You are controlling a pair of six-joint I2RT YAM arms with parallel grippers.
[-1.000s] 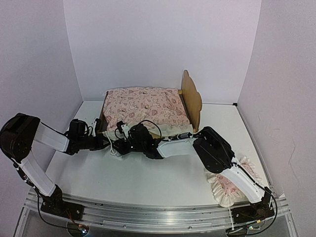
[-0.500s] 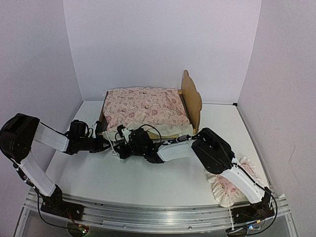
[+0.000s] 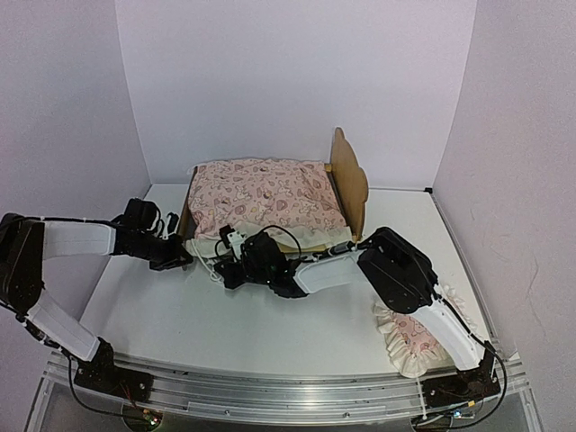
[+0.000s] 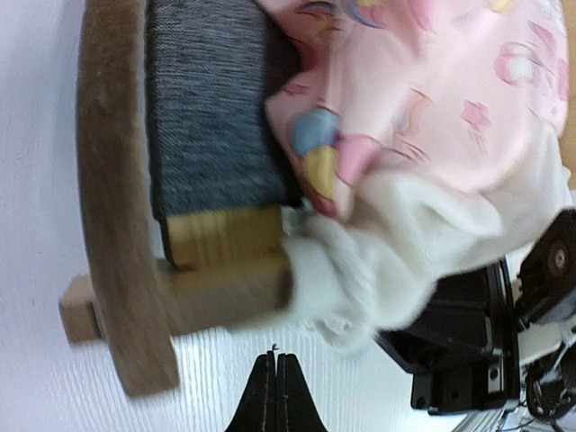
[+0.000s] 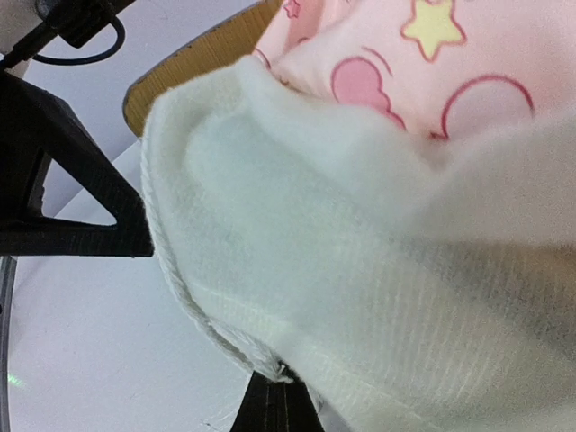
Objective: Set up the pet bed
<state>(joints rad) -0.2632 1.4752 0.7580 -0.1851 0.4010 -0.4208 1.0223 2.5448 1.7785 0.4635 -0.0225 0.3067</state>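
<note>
White tabletop [image 3: 225,324], lilac walls [image 3: 270,72]: pet bed [image 3: 349,180] sits back-centre, mattress cushion [image 3: 261,198] on top. Your L gripper [image 4: 276,355], fingers pressed together & empty, sits just off its foot-end corner. R gripper [image 5: 277,382] pinches the cushion's white ruffle [image 5: 315,270] there.

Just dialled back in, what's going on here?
The right gripper is shut on the white ruffle of the mattress cushion at the near left corner of the pet bed. The left gripper is shut and empty beside that corner. The cushion covers the bed; the pillow lies on the table, front right.
</note>
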